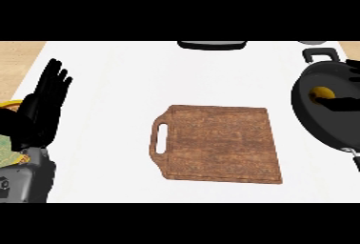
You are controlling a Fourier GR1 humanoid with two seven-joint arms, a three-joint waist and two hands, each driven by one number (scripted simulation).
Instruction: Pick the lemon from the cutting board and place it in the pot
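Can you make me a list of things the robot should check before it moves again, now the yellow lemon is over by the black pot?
1. Cutting board has no lemon on it: ok.
2. Lemon is inside the pot: ok, its yellow shows within the rim.
3. Right hand has let go of the lemon: cannot tell, black fingers blend with the black pot.
4. Lemon is resting on the pot's bottom: cannot tell, the hand hides part of it.
5. Left hand is out of the way: ok, open and resting at the left edge.
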